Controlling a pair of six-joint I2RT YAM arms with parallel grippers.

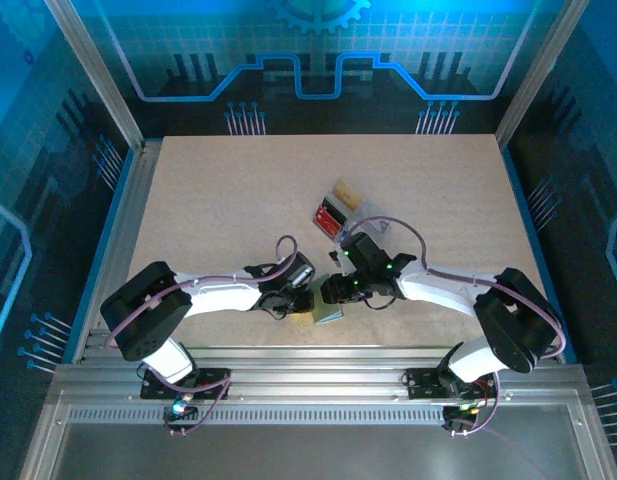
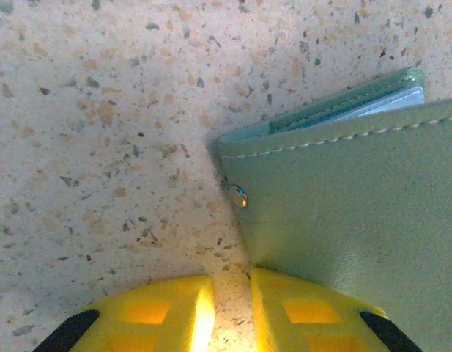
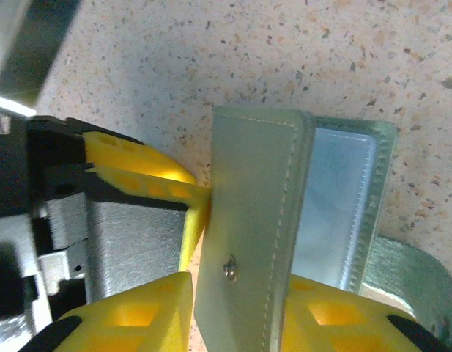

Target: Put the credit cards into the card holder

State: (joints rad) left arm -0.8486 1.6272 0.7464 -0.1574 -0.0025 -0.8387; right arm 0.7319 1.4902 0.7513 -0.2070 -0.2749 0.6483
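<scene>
The flat, sage-green, stitched leatherette card holder (image 3: 247, 220) sits between both grippers on the speckled matte worktop (image 1: 218, 220). It looks light, limp and smooth, best taken near its stiffer stitched rim. The right gripper (image 3: 239, 287) is closing on the snap-studded flap. The left gripper (image 2: 227, 297) has its fingers nearly together at the flap's corner, but it does not hold the flap. Thin, stiff, slick red and tan credit cards (image 1: 333, 212) lie beyond the right gripper.

White arm links (image 1: 223, 295), black joints (image 1: 148, 300); purple cables (image 1: 285, 243); yellow fingers (image 3: 130, 323), black-tipped
</scene>
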